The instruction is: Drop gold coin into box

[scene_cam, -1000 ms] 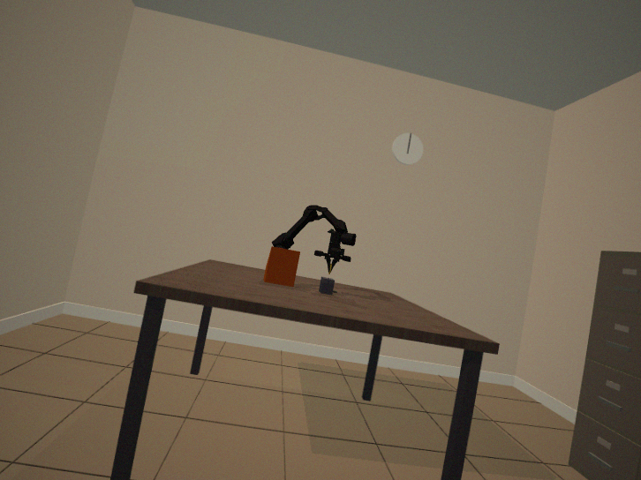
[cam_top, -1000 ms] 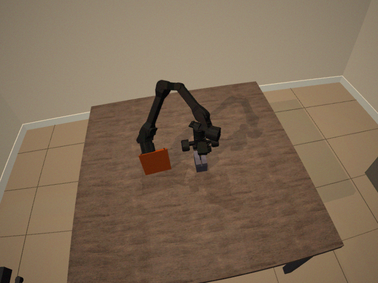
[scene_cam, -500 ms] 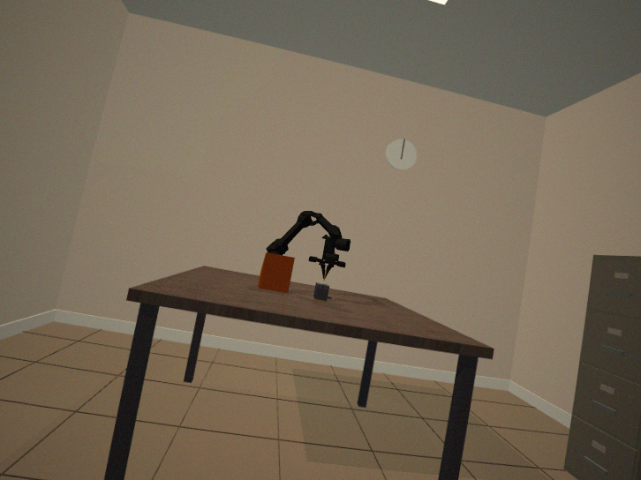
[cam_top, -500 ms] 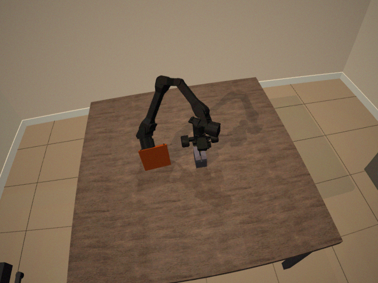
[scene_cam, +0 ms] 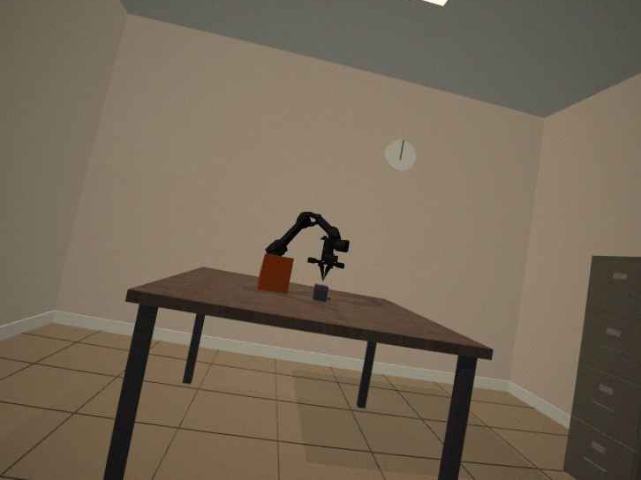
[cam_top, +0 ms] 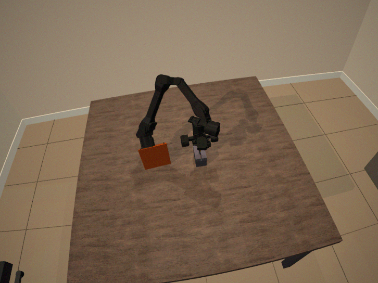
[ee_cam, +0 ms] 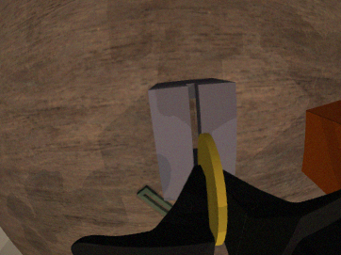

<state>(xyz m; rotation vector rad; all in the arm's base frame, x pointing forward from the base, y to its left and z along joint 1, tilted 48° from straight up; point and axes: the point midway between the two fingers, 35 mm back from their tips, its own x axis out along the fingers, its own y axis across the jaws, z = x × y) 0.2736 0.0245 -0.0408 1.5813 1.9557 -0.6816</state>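
Observation:
My gripper is shut on the gold coin, which stands edge-on between the fingers and pokes out past them. The closed grey box stands on the table below the gripper. In the exterior view the fingertips are just above the lid. In the wrist view the slot runs lengthwise along the lid; the coin's far end overlaps the slot line, and the coin is slightly turned from it. The gripper hides the box's near end. The dark-green holder lies left of that end, partly hidden, its visible groove empty.
An orange block stands upright in front of the arm's base, left of the box in the top and exterior views and right of it in the wrist view. The wooden table carries all of this.

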